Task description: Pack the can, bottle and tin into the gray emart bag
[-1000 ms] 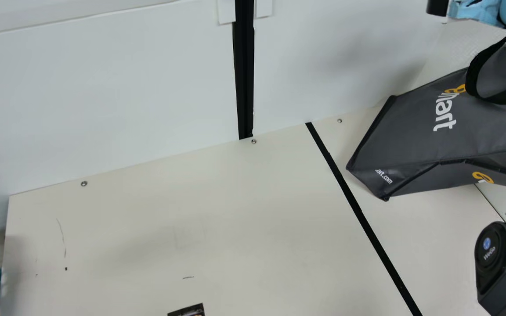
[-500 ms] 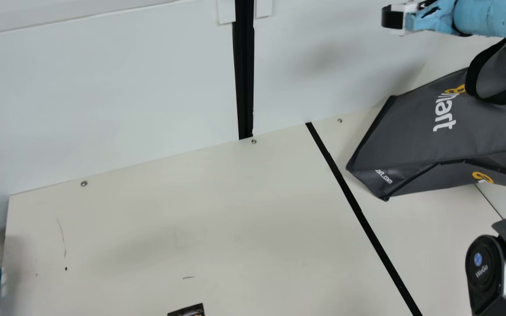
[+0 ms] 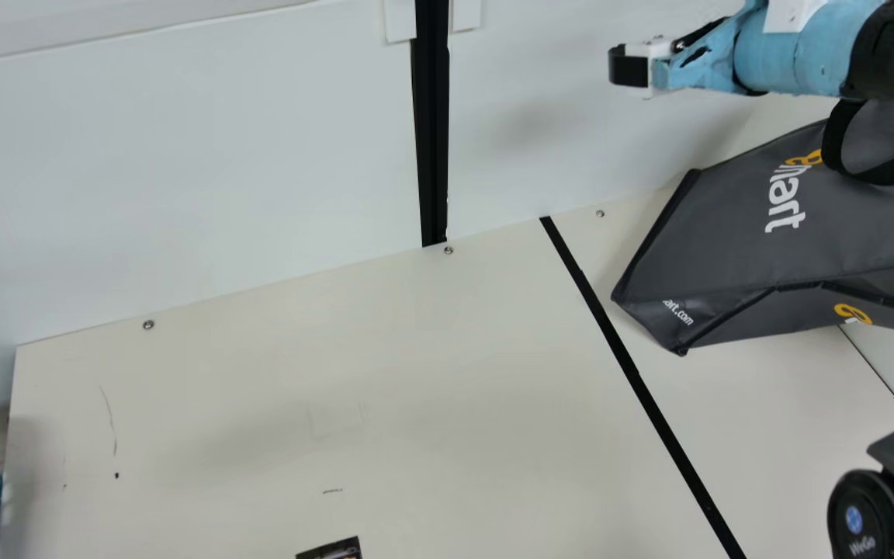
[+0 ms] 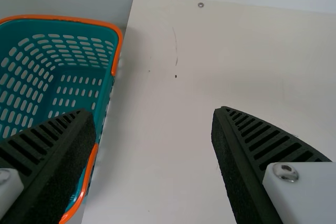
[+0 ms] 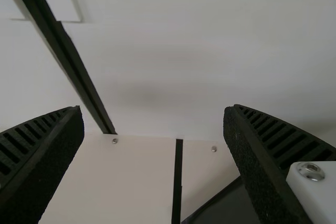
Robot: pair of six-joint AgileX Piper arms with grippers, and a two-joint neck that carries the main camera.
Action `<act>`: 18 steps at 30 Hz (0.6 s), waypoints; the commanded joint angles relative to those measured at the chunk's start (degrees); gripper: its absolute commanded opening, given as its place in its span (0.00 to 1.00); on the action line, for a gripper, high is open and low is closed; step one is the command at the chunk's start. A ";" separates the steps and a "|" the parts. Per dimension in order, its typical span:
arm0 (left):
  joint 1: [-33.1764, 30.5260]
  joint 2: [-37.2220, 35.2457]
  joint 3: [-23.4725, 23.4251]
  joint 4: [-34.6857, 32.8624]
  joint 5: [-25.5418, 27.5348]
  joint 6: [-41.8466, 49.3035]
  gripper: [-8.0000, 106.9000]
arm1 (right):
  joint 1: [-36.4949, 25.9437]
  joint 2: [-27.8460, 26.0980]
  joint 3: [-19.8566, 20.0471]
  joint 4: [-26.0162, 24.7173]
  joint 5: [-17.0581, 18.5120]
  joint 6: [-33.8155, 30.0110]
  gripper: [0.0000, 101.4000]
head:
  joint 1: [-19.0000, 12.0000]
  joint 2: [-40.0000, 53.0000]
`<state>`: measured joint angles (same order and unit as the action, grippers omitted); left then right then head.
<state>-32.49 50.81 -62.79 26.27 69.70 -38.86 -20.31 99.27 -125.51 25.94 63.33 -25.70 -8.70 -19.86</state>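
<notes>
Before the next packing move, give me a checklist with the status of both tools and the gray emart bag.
1. Right tool open, nothing between its fingers: ok.
2. Left tool open, nothing between its fingers: ok.
3. Gray emart bag on the table, right of the black strip in the main view: ok.
4. Bag opening wide enough to load: cannot tell.
5. Can, bottle and tin already inside the bag: cannot tell.
6. Left tool clear of the teal basket: cannot tell.
</notes>
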 commanded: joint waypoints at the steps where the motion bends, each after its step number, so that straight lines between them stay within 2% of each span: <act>1: 0.00 0.00 0.00 0.00 0.00 0.00 0.85 | 0.69 -1.59 4.10 -0.20 -0.71 -0.05 0.90 | -1.30 -0.14; 18: 0.00 0.00 0.00 0.00 0.00 0.00 0.85 | 6.42 -15.00 26.20 -2.05 -5.76 -1.25 0.90 | -1.30 -0.14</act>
<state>-32.49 50.81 -62.79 26.27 69.70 -38.86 -14.06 85.25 -101.64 23.96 57.69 -27.01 -8.70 -19.95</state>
